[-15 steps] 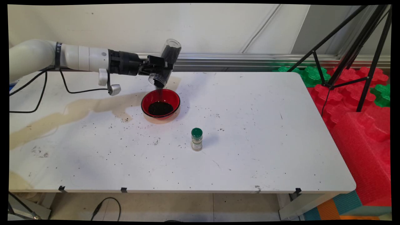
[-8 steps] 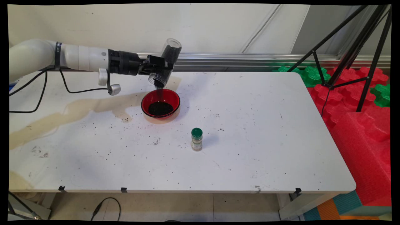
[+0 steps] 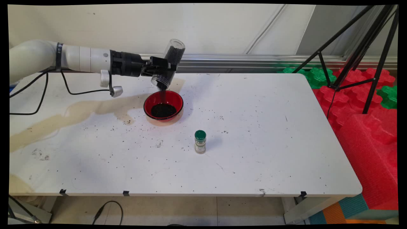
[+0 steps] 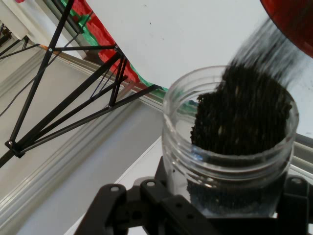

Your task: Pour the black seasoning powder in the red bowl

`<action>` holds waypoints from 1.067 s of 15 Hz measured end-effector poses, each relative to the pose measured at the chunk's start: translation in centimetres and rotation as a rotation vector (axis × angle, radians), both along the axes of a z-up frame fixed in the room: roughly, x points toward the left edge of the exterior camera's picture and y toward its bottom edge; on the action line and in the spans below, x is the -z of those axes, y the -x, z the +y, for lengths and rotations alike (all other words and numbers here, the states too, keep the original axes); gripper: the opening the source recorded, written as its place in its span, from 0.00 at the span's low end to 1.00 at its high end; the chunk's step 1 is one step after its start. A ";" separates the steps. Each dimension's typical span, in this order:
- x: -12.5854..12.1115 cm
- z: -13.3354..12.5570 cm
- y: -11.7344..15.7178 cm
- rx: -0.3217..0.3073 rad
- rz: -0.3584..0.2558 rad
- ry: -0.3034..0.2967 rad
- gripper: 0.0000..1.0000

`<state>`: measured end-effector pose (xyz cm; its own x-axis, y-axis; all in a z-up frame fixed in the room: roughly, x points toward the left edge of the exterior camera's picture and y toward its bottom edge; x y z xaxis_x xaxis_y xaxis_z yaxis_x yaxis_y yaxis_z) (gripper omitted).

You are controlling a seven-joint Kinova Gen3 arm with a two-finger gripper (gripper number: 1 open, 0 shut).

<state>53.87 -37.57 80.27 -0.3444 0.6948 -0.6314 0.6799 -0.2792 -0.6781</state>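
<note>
Above the far-left table (image 3: 254,111), my gripper (image 3: 160,70) clamps a clear jar (image 3: 168,65), tilted mouth-down toward the red bowl (image 3: 163,105) just below. Hand view shows black grains (image 4: 244,112) filling the jar's mouth (image 4: 230,122) and streaming out. Green-capped bottle (image 3: 200,142) stands upright nearer, right of the bowl, well apart. Jar's long axis runs from upper right down to lower left.

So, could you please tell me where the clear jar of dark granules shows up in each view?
Main view: the clear jar is upper left of centre, tipped mouth-down in the end effector, above the red bowl.
Hand view: the jar fills the lower right, mouth towards the camera.
Shared landmark: the black tripod.
</note>
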 end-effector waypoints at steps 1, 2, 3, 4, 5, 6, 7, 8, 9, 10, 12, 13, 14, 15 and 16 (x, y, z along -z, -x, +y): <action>0.0 0.0 0.0 0.001 -0.001 0.001 0.00; 0.0 0.0 0.0 0.002 -0.001 0.001 0.00; 0.0 0.0 0.0 0.002 -0.002 0.002 0.00; 0.0 0.0 0.0 0.003 -0.003 0.002 0.00; 0.0 0.0 0.1 0.004 -0.004 0.003 0.00; 0.0 0.0 0.1 0.005 -0.005 0.004 0.00; 0.0 0.0 0.1 0.006 -0.006 0.004 0.00; 0.0 0.0 0.1 0.007 -0.007 0.005 0.00; 0.0 0.0 0.1 0.007 -0.007 0.006 0.00; 0.0 0.0 0.1 0.008 -0.008 0.007 0.00; 0.0 0.0 0.1 0.010 -0.011 0.009 0.00; 0.0 0.0 0.1 0.011 -0.012 0.010 0.00; 0.0 0.0 0.1 0.012 -0.013 0.011 0.00; 0.0 0.0 0.1 0.013 -0.015 0.012 0.00; 0.0 0.0 0.1 0.014 -0.016 0.013 0.00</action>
<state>53.81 -37.58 80.26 -0.3246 0.6909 -0.6460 0.6866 -0.2976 -0.6633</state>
